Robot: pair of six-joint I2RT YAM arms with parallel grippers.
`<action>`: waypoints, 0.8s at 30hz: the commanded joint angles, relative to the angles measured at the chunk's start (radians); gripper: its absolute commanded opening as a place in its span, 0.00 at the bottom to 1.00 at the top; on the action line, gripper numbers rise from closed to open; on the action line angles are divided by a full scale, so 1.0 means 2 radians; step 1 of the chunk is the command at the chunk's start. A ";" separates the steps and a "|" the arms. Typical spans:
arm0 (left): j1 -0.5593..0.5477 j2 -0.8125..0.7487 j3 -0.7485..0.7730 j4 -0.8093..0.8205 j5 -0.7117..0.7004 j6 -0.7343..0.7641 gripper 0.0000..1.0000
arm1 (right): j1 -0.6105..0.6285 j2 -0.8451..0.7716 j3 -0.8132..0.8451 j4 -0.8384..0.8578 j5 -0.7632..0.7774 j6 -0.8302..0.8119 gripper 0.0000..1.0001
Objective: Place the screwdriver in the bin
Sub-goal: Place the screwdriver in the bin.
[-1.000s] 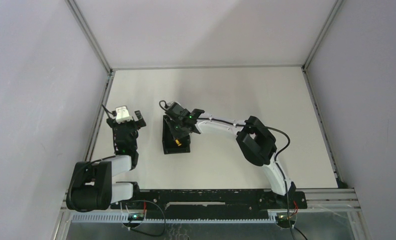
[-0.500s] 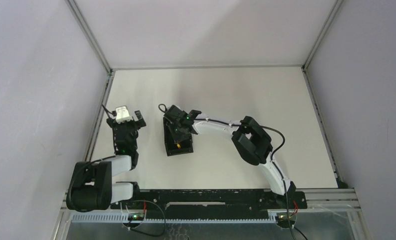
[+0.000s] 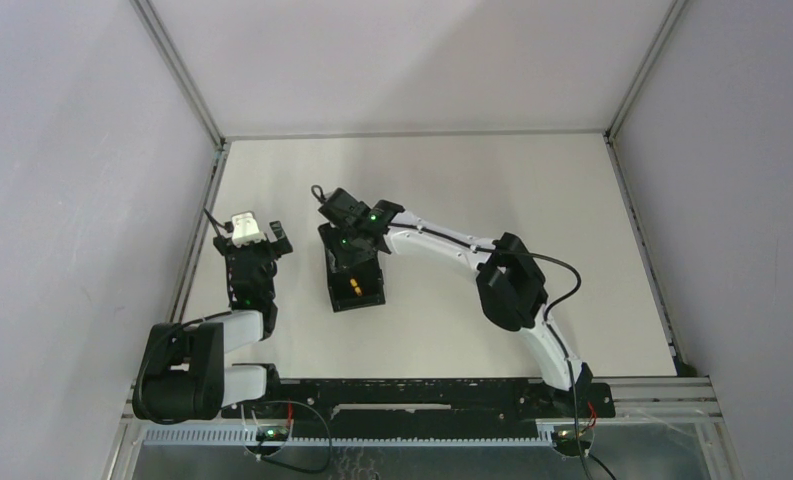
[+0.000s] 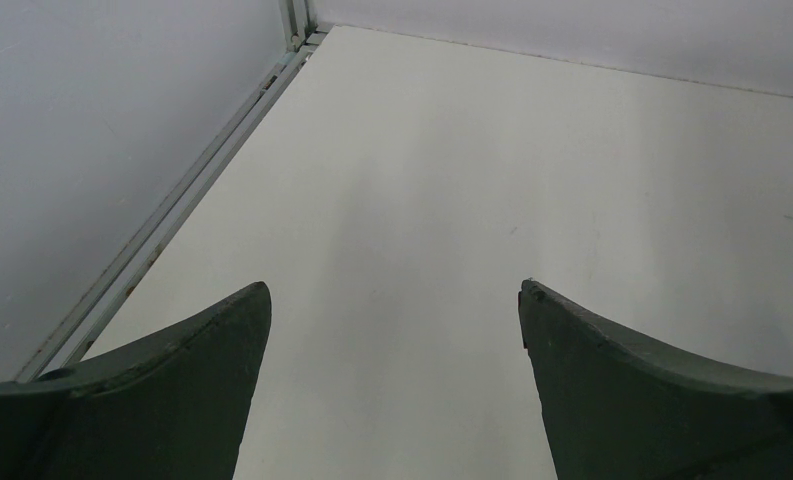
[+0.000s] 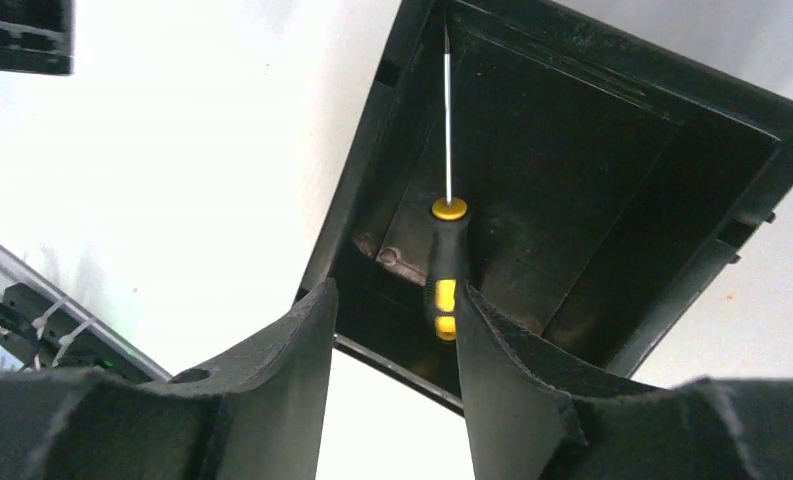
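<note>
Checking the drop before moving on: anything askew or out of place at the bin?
Nothing stands out. The screwdriver lies inside the bin at a slant, its tip near a corner; the right gripper is open by the handle.

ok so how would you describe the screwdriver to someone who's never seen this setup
On the white table, a little left of centre, sits a small black bin. The screwdriver lies inside it, at a slant. Its yellow-and-black handle is the only colour in that dark box, with a thin shaft running from it.
</note>
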 commanded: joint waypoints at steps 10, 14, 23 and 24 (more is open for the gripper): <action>0.003 0.000 -0.007 0.017 0.001 0.006 0.98 | -0.021 -0.102 0.087 -0.059 0.046 -0.018 0.55; 0.003 0.000 -0.006 0.018 0.001 0.006 0.98 | -0.048 -0.148 0.091 -0.068 0.075 -0.044 0.56; 0.003 0.000 -0.007 0.017 0.001 0.006 0.98 | -0.149 -0.274 0.025 -0.047 0.135 -0.127 0.68; 0.003 0.000 -0.006 0.017 0.001 0.006 0.98 | -0.164 -0.290 0.007 -0.038 0.137 -0.132 0.69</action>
